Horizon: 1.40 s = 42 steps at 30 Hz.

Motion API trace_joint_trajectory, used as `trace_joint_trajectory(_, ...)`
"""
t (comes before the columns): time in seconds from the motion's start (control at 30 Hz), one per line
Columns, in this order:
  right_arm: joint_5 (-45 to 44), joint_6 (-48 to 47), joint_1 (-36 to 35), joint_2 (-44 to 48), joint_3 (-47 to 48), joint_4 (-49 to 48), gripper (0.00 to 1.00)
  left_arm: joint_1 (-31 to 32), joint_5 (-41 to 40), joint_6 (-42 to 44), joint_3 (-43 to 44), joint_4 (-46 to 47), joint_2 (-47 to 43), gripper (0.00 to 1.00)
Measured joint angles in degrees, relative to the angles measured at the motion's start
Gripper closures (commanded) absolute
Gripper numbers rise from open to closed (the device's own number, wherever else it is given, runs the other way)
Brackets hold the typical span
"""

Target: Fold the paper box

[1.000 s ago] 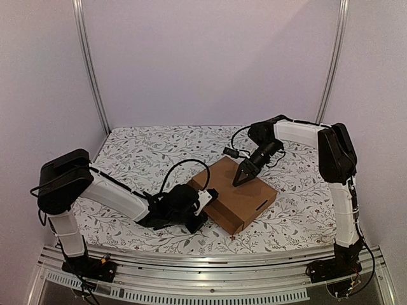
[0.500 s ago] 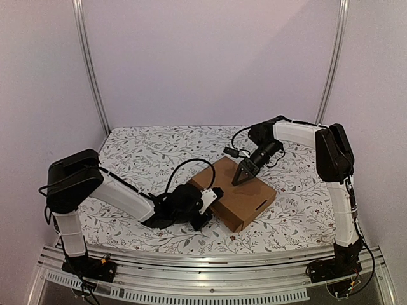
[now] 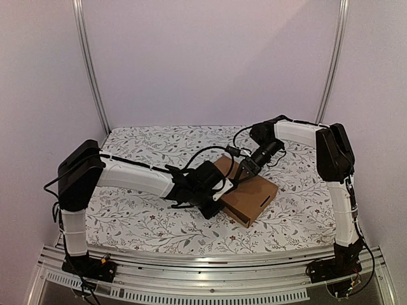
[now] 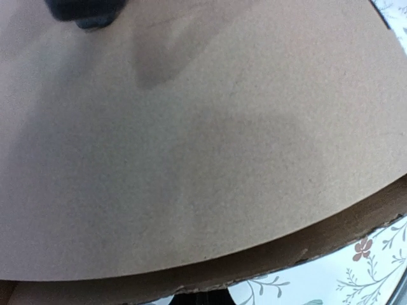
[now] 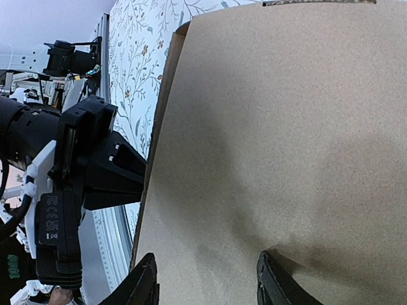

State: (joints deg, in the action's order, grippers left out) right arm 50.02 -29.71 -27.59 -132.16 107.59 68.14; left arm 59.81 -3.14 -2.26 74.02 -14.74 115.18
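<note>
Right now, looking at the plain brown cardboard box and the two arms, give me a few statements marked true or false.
1. The plain brown cardboard box lies on the white floral tablecloth. True.
2. The right gripper is open, its tips resting on the box's top panel. True.
3. The left gripper is wide open. False: it is shut.
4. The left gripper hangs far from the box. False: its tip is right at the box's edge.
5. The box's top carries printed lettering. False: it is unprinted.
</note>
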Motion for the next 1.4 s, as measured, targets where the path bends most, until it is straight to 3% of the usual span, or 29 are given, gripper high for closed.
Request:
trace_joint_trajectory(0.33, 0.52, 0.55, 0.15, -0.74, 1.09, 0.04, 0.48, -3.8, 9.68, -10.56, 1.36, -0.5, 0.35, 1.0)
trace_joint_trajectory(0.57, 2.64, 1.22, 2.51, -0.07, 1.29, 1.27, 0.45, -3.87, 8.74, -12.09, -4.24, 2.1, -5.4, 1.0)
trace_joint_trajectory(0.77, 1.9, 1.05, 9.97, 5.55, 0.46, 4.48, 0.44, -2.36, 6.82, -11.08, -4.63, 2.03, -12.66, 1.0)
trace_joint_trajectory(1.03, -2.75, 2.45, 22.62, 8.35, -1.66, 1.51, 0.46, 6.56, 5.49, -9.49, 2.8, -2.34, -2.23, 1.0)
trace_joint_trajectory(1.2, -7.76, 5.73, 23.45, 7.58, -4.17, -1.97, 0.47, 9.35, 5.14, -8.33, 9.81, -5.7, 5.01, 1.0)
trace_joint_trajectory(1.4, -8.81, 7.58, 22.71, 3.82, -4.68, -3.96, 0.47, 9.44, 4.13, -8.26, 11.8, -7.21, 5.95, 1.0)
